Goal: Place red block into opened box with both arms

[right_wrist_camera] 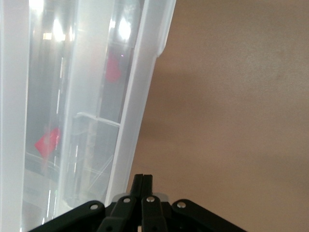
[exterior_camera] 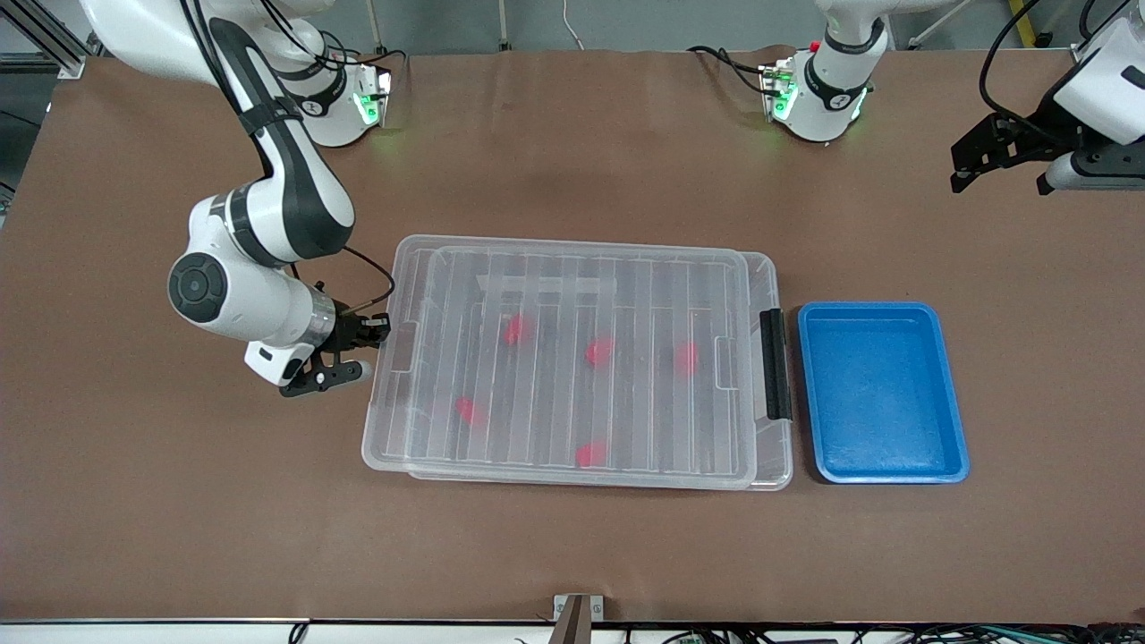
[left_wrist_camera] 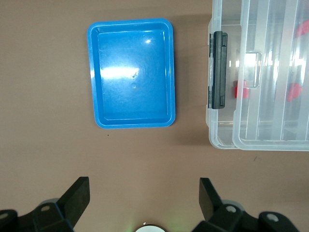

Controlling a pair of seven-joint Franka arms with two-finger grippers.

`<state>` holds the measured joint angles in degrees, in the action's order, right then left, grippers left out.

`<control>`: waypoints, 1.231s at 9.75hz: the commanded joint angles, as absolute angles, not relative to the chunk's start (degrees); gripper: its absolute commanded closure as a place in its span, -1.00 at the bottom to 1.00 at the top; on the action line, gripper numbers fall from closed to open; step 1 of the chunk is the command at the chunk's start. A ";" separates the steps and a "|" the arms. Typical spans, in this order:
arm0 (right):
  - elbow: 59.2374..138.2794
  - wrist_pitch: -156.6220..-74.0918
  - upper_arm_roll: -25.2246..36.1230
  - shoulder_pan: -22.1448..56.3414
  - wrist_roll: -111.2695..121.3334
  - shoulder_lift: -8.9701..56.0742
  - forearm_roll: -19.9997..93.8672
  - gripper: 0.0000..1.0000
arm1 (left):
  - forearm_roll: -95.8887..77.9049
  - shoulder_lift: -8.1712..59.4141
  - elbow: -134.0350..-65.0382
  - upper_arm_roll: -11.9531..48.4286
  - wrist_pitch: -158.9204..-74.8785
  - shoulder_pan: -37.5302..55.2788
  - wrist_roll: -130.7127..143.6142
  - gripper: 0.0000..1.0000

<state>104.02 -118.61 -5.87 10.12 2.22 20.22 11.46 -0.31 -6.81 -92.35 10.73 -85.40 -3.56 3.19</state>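
On table: lidded box [exterior_camera: 572,268]; no legible writing or labels.

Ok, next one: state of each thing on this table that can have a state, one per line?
box: lid on, sitting slightly askew over the bin.
latch bar: on the short side facing the blue tray.
red blocks: five, all inside the box under the lid.
blue tray: empty, beside the box.
right gripper: shut, at the box's short edge.
left gripper: open, waiting in the air beside the blue tray.
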 commanded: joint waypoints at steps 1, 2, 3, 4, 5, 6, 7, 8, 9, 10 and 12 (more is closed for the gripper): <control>101.61 -114.90 -5.89 6.88 1.67 19.70 11.96 0.39 | -1.32 -6.59 -94.31 10.37 -86.13 -3.52 3.08 -1.00; 98.47 -108.09 -5.28 4.59 1.32 17.51 11.43 -0.78 | -1.32 -6.59 -94.31 10.46 -86.48 -3.43 3.08 -1.00; 95.91 -103.58 -2.84 3.87 1.23 14.45 8.21 -1.00 | -1.32 -6.59 -94.31 10.46 -86.48 -3.34 3.08 -1.00; 93.45 -99.10 -0.64 3.78 1.23 11.72 3.65 -1.00 | -1.32 -6.59 -94.39 10.46 -86.48 -3.25 3.16 -1.00; 91.51 -94.88 1.82 3.34 1.23 9.08 2.21 -1.00 | -1.32 -6.59 -94.39 10.55 -86.48 -3.25 3.25 -1.00; 90.62 -92.66 3.50 2.99 1.67 6.09 2.11 -1.00 | -1.32 -6.59 -94.39 10.63 -86.48 -3.34 3.25 -1.00; 90.62 -90.46 3.78 1.77 0.97 2.06 2.11 -1.00 | -1.41 -6.68 -94.39 10.55 -86.48 -3.43 3.25 -1.00; 90.62 -87.31 4.30 0.19 0.27 -1.46 2.02 -1.00 | -1.41 -6.85 -94.39 10.55 -86.40 -3.51 3.25 -1.00; 90.44 -84.93 5.35 -0.26 -1.04 -3.41 1.93 -1.00 | -1.41 -6.94 -94.31 10.55 -86.40 -3.60 3.25 -1.00; 90.27 -83.34 6.75 -0.61 -0.88 -4.30 1.76 -1.00 | -1.41 -7.03 -94.31 10.46 -86.40 -3.69 3.43 -1.00; 88.08 -83.15 6.51 -2.71 -0.62 -3.78 1.93 -1.00 | -1.41 -7.29 -94.22 10.37 -86.22 -3.69 3.34 -1.00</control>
